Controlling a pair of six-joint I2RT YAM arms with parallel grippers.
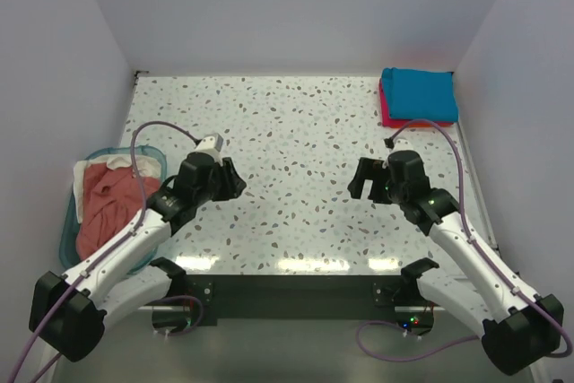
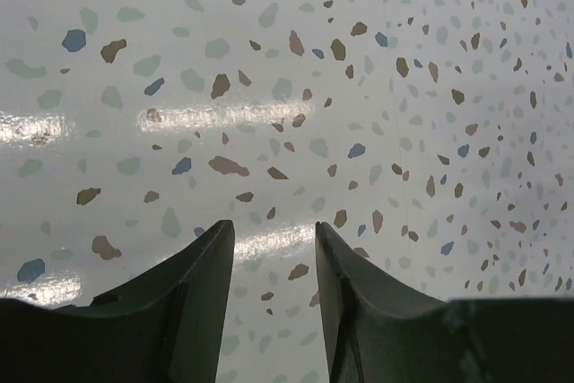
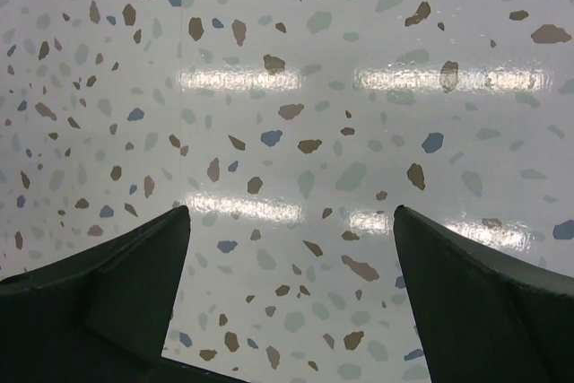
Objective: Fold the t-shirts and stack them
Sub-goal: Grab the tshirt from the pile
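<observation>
L gripper [image 1: 226, 177] partly spread, R gripper [image 1: 362, 181] spread wide, both empty over table [image 1: 287, 132]; teal t-shirt [image 1: 419, 93] atop pinkish-red t-shirt [image 1: 387, 115] far right, brick-red t-shirt [image 1: 103, 208] & cream t-shirt [image 1: 90, 170] in bin [image 1: 67, 239].

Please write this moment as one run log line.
left gripper: open, empty | right gripper: open, empty | stack: teal shirt on pink shirt, far right | bin: red shirt, white shirt, unfolded

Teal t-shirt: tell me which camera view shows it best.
Top external: the teal t-shirt lies folded atop the pinkish-red t-shirt at the far right corner. Both wrist views show only speckled tabletop and their own jaws.
</observation>
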